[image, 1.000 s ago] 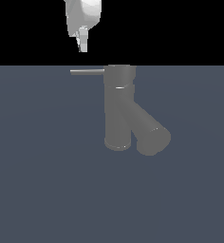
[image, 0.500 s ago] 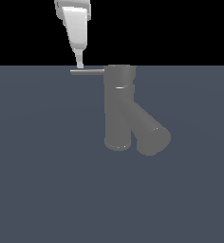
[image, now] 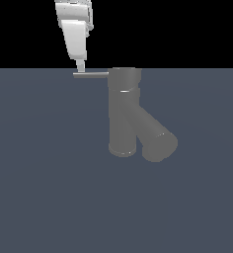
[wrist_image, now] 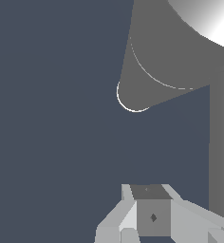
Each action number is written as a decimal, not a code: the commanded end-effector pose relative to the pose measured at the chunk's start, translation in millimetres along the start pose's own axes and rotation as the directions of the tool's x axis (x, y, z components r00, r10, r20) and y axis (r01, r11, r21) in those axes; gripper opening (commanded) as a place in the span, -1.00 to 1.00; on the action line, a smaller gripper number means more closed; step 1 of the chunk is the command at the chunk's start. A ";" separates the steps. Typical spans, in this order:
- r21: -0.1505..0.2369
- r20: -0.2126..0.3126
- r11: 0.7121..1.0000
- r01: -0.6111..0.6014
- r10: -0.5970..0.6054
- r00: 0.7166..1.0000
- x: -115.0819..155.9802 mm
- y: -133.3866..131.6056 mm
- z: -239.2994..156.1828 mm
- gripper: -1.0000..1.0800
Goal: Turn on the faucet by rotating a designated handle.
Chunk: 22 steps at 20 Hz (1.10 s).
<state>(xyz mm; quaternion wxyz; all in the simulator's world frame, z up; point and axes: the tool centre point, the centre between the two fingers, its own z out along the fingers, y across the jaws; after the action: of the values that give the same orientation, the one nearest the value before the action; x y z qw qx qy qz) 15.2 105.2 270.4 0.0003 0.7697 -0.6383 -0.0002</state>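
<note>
Faucet: the matte grey Y-shaped faucet (image: 124, 113) stands near the middle of the scene, an upright cylinder with a thick spout slanting down toward the exterior view's right.
Handle: the thin straight light-grey rod handle (image: 91, 74) juts level from the faucet's top cap toward the exterior view's left.
Gripper: the white, blocky gripper (image: 81, 67) hangs from above, its tip at the rod's outer end, touching or just above it; the fingers appear drawn together, though the renders do not settle this, and nothing shows clamped between them.
Wrist view: the faucet body (wrist_image: 180, 52) appears from above, with pale gripper parts (wrist_image: 152, 213) at the frame edge; the rod shows as a grey bar down the right edge there.
Step in hand: judged as contact before the push. Pressing sideways near the rod's free end should give the most leverage; following its arc round the cap should guard against slipping off the tip.
Surface: a flat, dark slate-blue plane (image: 49, 188).
Room: featureless black above the horizon.
</note>
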 end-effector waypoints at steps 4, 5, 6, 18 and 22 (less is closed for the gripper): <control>0.000 0.000 1.000 -0.003 0.003 1.000 -0.1 -0.4 0.5 -1.00; 0.000 0.000 1.000 -0.003 0.003 1.000 0.0 2.6 0.5 -1.00; 0.000 0.000 1.000 -0.003 0.003 1.000 0.2 5.6 0.6 -1.00; 0.000 0.000 1.000 -0.003 0.003 1.000 2.3 43.3 0.7 -1.00; 0.000 0.000 1.000 -0.003 0.003 1.000 2.9 56.2 0.7 -1.00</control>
<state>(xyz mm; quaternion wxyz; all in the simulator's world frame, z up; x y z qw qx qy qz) -30.8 94.9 269.9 -0.0038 0.7694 -0.6387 0.0019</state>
